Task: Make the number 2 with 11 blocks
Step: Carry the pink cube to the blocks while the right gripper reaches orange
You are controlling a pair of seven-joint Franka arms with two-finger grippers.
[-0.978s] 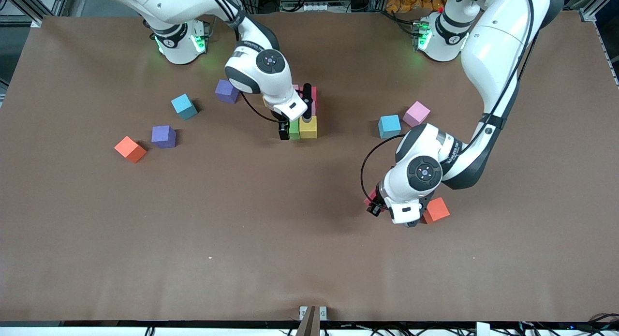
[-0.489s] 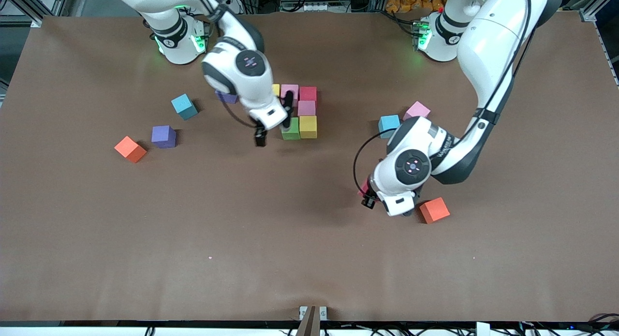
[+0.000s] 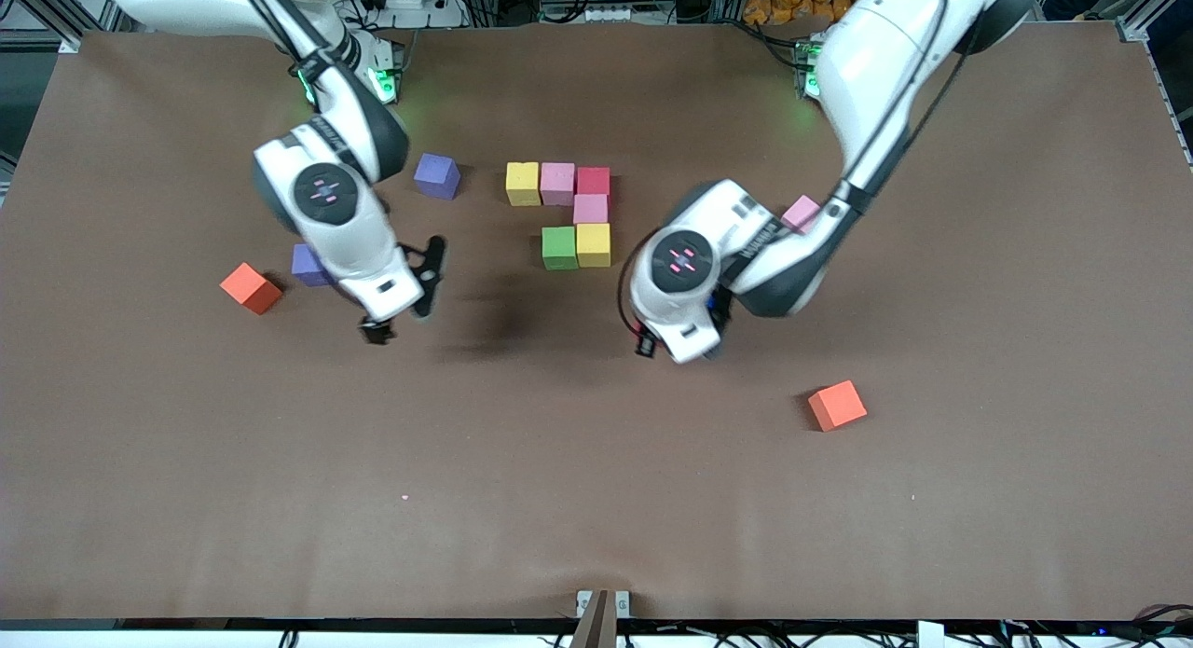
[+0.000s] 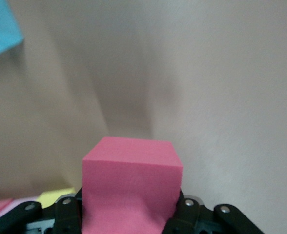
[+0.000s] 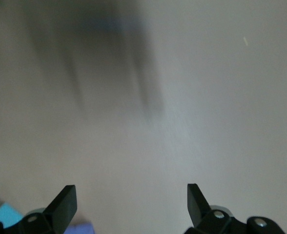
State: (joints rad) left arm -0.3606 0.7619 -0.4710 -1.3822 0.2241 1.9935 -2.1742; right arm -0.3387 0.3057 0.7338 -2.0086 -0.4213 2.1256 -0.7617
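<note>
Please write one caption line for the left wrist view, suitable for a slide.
Left gripper shut on a matte pink-red foam cube above the brown table, with a cyan cube's corner at the frame's edge.

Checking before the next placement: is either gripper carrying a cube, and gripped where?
The left gripper holds a pink-red matte foam cube, fingers clamped on two opposite side faces at its lower part. The right gripper is open, holding nothing.
</note>
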